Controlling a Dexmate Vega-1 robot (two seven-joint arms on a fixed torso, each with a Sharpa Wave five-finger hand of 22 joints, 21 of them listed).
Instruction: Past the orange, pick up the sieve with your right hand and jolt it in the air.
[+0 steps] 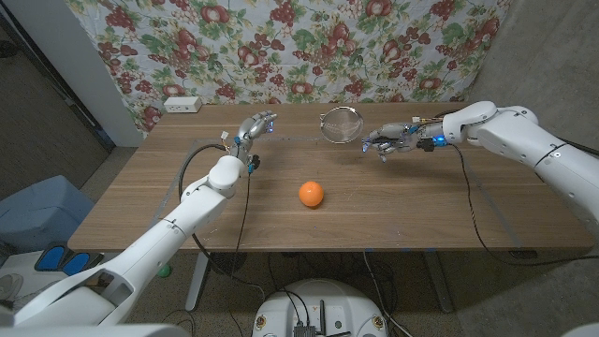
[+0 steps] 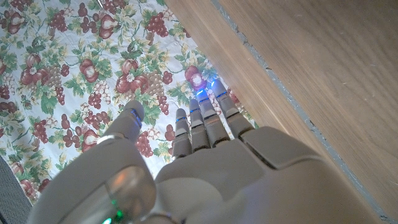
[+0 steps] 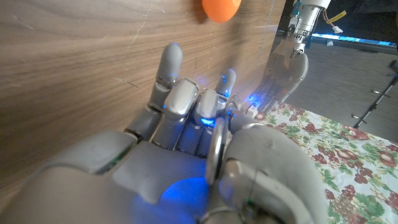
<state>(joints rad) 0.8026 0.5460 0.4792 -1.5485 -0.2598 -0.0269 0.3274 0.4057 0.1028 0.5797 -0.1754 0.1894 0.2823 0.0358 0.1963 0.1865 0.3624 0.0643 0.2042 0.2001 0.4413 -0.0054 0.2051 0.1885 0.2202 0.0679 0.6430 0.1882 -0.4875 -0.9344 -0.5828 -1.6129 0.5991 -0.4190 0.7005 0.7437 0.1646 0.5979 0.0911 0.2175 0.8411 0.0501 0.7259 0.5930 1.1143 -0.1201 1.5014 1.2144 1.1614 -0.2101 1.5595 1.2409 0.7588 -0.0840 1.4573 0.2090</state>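
Sieve (image 1: pixel 340 123) hung above the surface (image 1: pixel 393 211) beyond the orange (image 1: pixel 312 194), its handle clamped in my right hand (image 1: pixel 391 140), fingers (image 3: pixel 180 99) wrapped tight so a jolt wouldn't loosen it. My left hand (image 1: pixel 254 126) waited aside, fingers (image 2: pixel 205 118) straight, holding nothing.

sieve (image 1: pixel 340 124) behind orange (image 1: pixel 312 194), held above table (image 1: pixel 412 206)

no readable text, labels, brands or numbers in any view. the backdrop cloth (image 1: pixel 309 47) carries only a fruit-and-leaf print, no lettering. the small white box (image 1: pixel 182 104) at the far edge of the worktop (image 1: pixel 393 211) is too small to make out any marking.
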